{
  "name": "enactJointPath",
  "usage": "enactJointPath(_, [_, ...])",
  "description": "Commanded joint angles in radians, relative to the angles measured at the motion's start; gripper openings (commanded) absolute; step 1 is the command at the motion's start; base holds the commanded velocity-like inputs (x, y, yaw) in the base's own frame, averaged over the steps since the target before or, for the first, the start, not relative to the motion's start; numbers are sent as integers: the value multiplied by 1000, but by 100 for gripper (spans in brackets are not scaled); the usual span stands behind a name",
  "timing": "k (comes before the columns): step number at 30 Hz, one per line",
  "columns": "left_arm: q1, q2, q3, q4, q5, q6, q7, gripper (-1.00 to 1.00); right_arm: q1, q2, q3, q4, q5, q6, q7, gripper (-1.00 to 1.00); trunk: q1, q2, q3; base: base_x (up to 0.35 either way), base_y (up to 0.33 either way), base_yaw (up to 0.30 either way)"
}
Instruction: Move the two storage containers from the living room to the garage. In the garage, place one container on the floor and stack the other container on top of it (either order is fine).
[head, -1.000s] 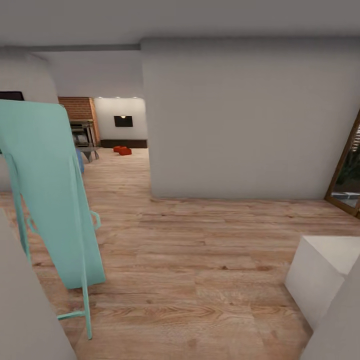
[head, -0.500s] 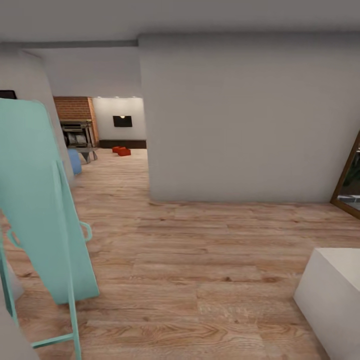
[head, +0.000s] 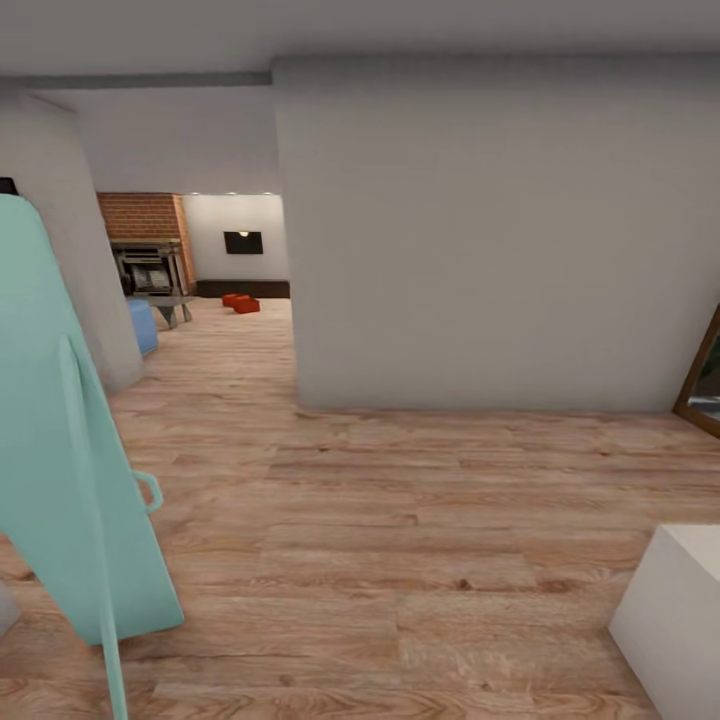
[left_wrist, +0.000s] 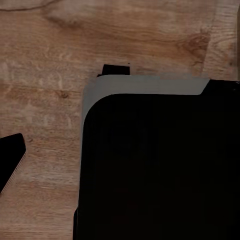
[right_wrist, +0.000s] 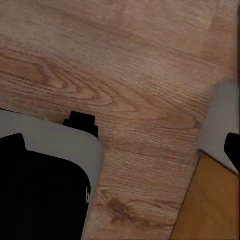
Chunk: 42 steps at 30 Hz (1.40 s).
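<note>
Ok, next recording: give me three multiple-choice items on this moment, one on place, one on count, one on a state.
1. Where do the orange-red box-shaped bins sit?
A. on the far light wood plank floor, past the opening beside the grey wall
B. on the white block
C. against the mint-green ironing board

2. How many bins show?
A. one
B. two
C. four

3. How do the bins stand?
A. stacked
B. side by side on the floor
C. held in a gripper

Answers: 1 A, they lie far off near the red brick fireplace. 2 B, two red shapes. 3 B, both rest on the wood floor.
</note>
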Motion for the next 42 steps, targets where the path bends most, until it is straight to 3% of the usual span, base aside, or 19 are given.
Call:
enactJointPath(1, [0,0,1,0,9,-1,-1,100,-1,1,8,3,-8,-6,0,100,1,0,-1,323,0,0])
enactJointPath(42, [0,0,1,0,9,-1,-1,100,-1,1,8,3,-10,2,0,100,1,0,-1,323,0,0])
